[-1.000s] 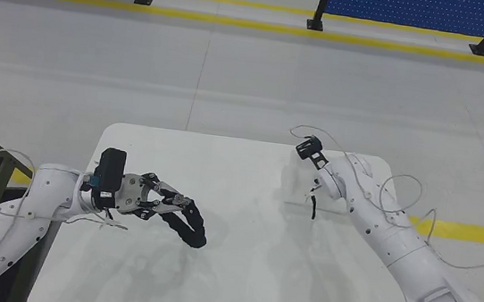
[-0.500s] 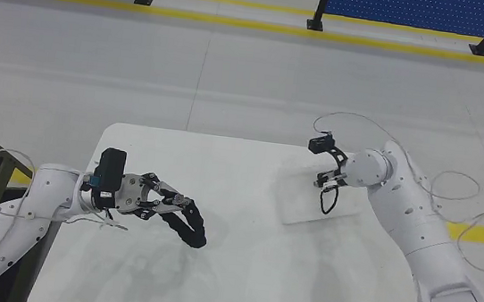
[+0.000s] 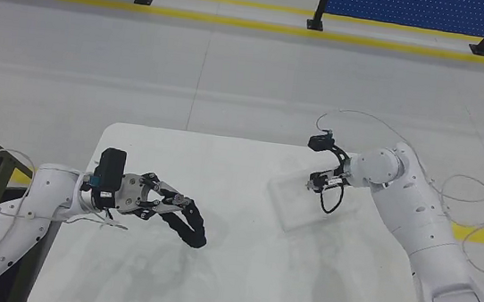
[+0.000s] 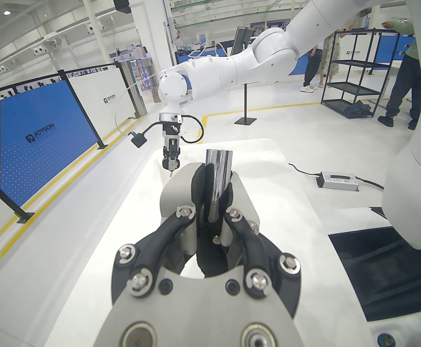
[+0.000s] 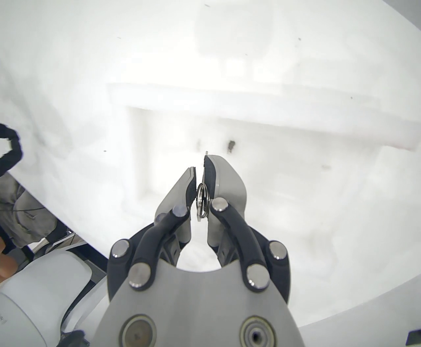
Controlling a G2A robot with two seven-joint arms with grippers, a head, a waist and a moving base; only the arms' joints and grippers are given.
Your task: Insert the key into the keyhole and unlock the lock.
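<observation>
The lock [image 4: 217, 177] is a shiny silver metal piece. It is clamped between the black pads of the left gripper [image 3: 192, 230] and juts out past the fingertips, in the lower left of the top view. The key [image 5: 202, 199] is small and silver, with a wire ring. It is pinched edge-on in the right gripper [image 3: 314, 183], right of centre in the top view and well apart from the lock.

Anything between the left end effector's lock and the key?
Top view: only bare table and the white tray's rim between lock and key.
</observation>
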